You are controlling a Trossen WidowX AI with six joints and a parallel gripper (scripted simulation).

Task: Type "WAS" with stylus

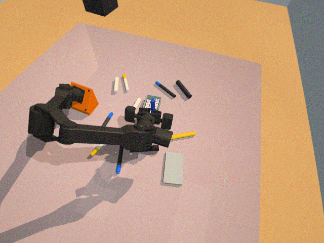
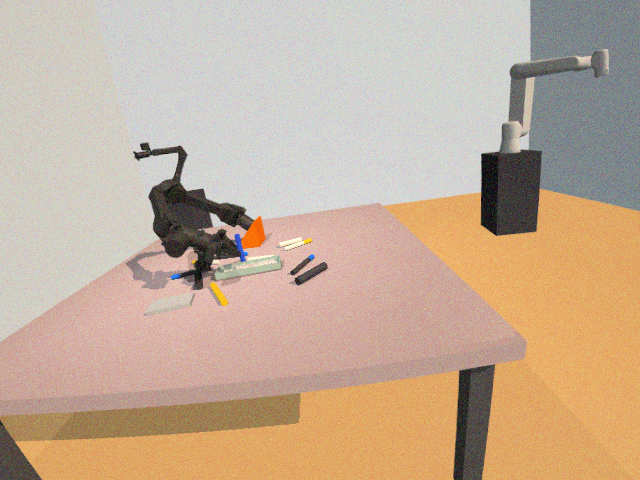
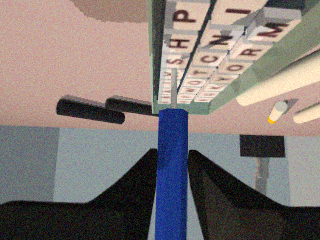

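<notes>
The blue stylus (image 1: 152, 104) (image 2: 238, 243) (image 3: 172, 200) has a thin grey tip. My gripper (image 3: 172, 156) is shut on its blue body, over the keyboard's end in the top view. The green keyboard (image 1: 153, 96) (image 2: 253, 272) (image 3: 200, 108) lies on the table with white letter keys in rows. In the wrist view the grey tip (image 3: 174, 90) points into the row with P, H and S, and its end shows at the edge of the S key (image 3: 174, 61). Whether it touches a key cannot be told. The small letters A and W are hard to read.
A yellow stick (image 1: 184, 135) (image 2: 219, 294) and a pale grey block (image 1: 173, 168) (image 2: 170, 303) lie near the gripper. A black stick (image 1: 183, 89) (image 2: 311, 273), a blue-capped marker (image 1: 166, 89) and white sticks (image 1: 116, 84) lie around the keyboard. An orange plate (image 1: 87, 102) (image 2: 254, 235) stands beside the arm.
</notes>
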